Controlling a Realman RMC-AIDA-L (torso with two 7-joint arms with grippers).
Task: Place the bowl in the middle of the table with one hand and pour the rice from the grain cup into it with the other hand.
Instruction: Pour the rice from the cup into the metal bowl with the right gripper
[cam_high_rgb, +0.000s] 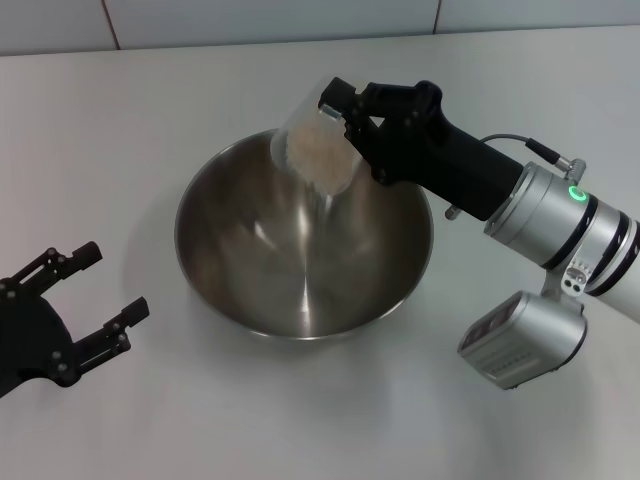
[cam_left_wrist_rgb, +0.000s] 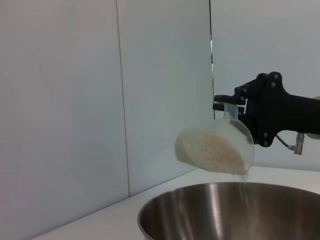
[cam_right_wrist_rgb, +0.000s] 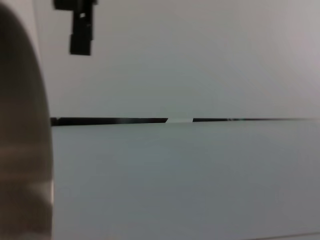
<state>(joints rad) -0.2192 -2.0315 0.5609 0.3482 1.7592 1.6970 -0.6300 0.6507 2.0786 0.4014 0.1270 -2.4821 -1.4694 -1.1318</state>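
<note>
White table (cam_high_rgb: 150, 110) is carrying the bowl (cam_high_rgb: 250, 300); right gripper (cam_high_rgb: 345, 112), clamping the cup (cam_high_rgb: 315, 150), is tipping rice (cam_high_rgb: 310, 158) over it, best poured slowly; left gripper (cam_high_rgb: 95, 290) is resting released beside the bowl.

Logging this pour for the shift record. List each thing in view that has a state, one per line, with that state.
bowl: upright on the table, grains just starting to fall in.
grain cup: tilted over the bowl's far rim, held above it.
rice: mostly in the cup, a thin stream falling.
right gripper: shut on the cup.
left gripper: open, empty, beside the bowl.
</note>
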